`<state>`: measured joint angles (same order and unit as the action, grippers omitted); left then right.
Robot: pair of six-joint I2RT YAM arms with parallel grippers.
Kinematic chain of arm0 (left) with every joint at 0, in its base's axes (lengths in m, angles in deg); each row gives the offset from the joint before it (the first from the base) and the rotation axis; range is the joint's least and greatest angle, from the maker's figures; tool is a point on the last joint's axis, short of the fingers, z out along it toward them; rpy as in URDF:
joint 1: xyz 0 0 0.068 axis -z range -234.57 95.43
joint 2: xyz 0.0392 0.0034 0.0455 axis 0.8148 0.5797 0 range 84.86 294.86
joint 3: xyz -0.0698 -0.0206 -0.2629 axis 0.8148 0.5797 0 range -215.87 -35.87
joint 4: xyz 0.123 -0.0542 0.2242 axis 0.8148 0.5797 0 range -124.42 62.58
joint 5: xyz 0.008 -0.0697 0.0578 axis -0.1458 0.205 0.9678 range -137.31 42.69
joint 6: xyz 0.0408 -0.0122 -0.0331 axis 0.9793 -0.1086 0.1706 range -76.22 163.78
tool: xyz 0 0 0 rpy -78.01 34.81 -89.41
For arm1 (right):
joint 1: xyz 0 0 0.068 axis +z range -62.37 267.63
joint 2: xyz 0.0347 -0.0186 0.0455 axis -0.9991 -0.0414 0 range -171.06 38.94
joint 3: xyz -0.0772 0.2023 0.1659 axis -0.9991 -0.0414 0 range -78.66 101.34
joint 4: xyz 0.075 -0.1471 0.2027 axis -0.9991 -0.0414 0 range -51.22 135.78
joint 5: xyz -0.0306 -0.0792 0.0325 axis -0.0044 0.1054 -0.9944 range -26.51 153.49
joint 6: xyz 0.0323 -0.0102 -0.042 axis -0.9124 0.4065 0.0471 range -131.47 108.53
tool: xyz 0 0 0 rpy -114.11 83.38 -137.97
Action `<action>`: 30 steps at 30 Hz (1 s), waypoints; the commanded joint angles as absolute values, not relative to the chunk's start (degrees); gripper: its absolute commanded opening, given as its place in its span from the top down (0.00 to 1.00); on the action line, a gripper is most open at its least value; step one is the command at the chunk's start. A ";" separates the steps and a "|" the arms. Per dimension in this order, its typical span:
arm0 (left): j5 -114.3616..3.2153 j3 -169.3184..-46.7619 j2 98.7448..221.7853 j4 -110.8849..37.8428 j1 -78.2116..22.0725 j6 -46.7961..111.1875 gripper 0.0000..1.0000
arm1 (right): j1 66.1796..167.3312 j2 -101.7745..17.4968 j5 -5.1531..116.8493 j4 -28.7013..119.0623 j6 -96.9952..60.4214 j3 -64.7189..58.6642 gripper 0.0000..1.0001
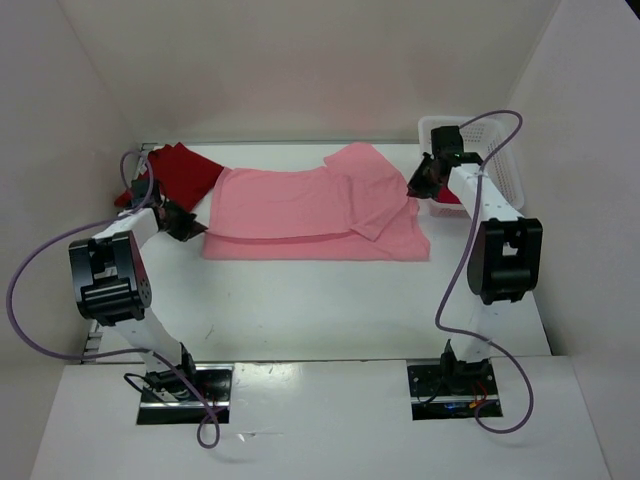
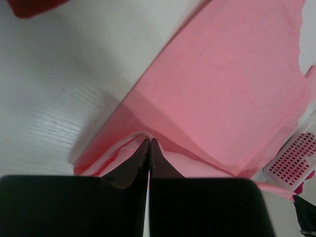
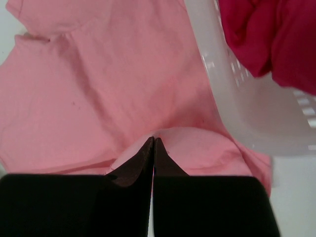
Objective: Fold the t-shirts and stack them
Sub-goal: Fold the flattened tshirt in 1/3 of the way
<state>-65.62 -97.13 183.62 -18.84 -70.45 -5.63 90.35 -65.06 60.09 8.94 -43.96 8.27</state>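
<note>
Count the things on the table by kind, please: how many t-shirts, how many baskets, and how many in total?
T-shirts: 3 (light pink t-shirt spread on the table, dark red t-shirt at the far left, crimson-magenta t-shirt bunched inside the basket)
White mesh basket: 1
Total: 4

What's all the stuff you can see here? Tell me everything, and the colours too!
pink t-shirt: one, light pink, spread across the middle of the table
dark red t-shirt: one, dark red, bunched at the far left
crimson t-shirt: one, bright crimson, inside the basket
basket: one, white mesh, far right
table: one, white, under everything
arms: two, black and white, near edge
left claw: one, black, shut on the pink t-shirt's left edge
right claw: one, black, shut on its right edge
</note>
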 commanded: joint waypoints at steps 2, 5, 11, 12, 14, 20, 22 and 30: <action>-63.93 -100.56 187.42 -21.84 -69.87 -6.15 0.98 | 90.18 -69.95 61.91 12.03 -42.67 15.02 1.00; -63.31 -101.09 190.06 -22.55 -69.86 -6.67 0.96 | 90.18 -72.76 62.43 13.34 -42.67 17.13 1.00; -59.54 -101.09 186.74 -21.24 -69.86 -5.54 0.60 | 90.70 -74.18 62.96 11.94 -42.67 21.27 0.80; -57.88 -100.13 185.42 -21.23 -69.86 -5.53 0.55 | 90.70 -73.39 62.96 11.94 -42.67 20.75 0.75; -57.24 -97.68 180.78 -21.23 -69.86 -5.53 0.49 | 90.70 -70.93 62.96 12.47 -43.20 20.13 0.73; -56.36 -90.55 171.97 -19.39 -69.86 -3.86 0.50 | 90.70 -59.61 60.07 14.74 -43.82 5.32 0.84; -58.90 -86.35 171.43 -19.39 -69.86 -3.86 0.51 | 90.70 -56.61 59.53 15.27 -44.34 0.55 1.00; -60.67 -83.94 175.64 -22.29 -69.86 -4.39 0.53 | 90.70 -48.51 62.25 16.59 -46.01 -19.41 0.80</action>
